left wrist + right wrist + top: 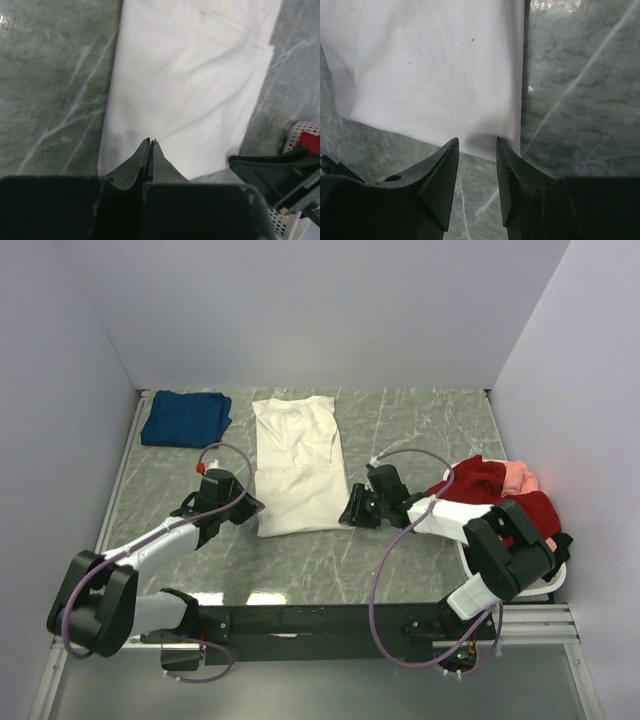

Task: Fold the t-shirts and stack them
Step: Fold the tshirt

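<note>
Only the top view takes in the whole counter (400, 430). The cream-white t-shirt (297, 465) lies flat in the middle of it as a long folded strip, running from the far edge toward the near one. A dark blue t-shirt (185, 420) sits folded in the far left corner, well apart from the cream one. A red t-shirt (480, 480) and a pink t-shirt (518, 478) are heaped at the right edge, partly behind the right arm. From above, the left tool (252, 507) sits at the cream shirt's near left corner and the right tool (347, 517) at its near right corner. At this distance the fingers of both are too small to read.

The wrist views settle that. The left wrist camera shows the left tool's fingers pressed flat together, their tips over the cloth just inside its near edge. No cloth is pinched between them. That view also catches the white basket (299, 131) at its right margin, with a perforated wall and a scrap of red inside. The right tool's dark fingers reach in just in front of it.

The right wrist camera shows the right tool's fingers standing apart with bare counter between them. The shirt's near right corner lies just past their tips, and nothing is gripped.
</note>
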Controlling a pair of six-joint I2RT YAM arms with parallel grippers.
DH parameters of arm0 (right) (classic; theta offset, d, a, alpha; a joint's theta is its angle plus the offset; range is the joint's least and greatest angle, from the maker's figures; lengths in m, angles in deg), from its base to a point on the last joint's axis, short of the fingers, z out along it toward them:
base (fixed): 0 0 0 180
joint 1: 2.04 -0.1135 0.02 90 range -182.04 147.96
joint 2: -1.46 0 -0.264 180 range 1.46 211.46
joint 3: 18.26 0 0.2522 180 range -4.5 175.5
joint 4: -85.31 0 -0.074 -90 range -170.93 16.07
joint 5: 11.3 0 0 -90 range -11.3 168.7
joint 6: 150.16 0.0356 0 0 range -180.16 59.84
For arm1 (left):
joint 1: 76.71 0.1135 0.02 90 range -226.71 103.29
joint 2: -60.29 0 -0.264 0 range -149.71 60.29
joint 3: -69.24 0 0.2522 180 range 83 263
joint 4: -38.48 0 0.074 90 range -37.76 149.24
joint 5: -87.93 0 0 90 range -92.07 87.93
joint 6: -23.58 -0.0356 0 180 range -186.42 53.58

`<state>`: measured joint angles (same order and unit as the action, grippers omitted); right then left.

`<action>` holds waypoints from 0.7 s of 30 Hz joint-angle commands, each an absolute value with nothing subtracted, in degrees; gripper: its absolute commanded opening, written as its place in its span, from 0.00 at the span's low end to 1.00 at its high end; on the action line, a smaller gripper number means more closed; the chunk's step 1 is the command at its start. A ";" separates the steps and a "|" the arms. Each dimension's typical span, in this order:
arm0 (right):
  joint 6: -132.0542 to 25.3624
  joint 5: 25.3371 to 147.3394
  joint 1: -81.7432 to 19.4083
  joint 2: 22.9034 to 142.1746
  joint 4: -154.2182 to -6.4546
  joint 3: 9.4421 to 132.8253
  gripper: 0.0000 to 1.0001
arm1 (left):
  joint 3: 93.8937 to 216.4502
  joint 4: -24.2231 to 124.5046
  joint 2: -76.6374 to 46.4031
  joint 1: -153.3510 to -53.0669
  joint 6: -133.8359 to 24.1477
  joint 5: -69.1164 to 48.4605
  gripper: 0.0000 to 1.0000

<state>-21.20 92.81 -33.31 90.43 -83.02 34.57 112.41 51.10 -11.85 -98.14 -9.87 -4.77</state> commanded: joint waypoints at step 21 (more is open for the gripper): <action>-23.25 85.38 -36.93 77.39 -72.93 34.26 0.44 | 100.50 47.06 -5.90 -104.57 -5.51 -2.51 0.01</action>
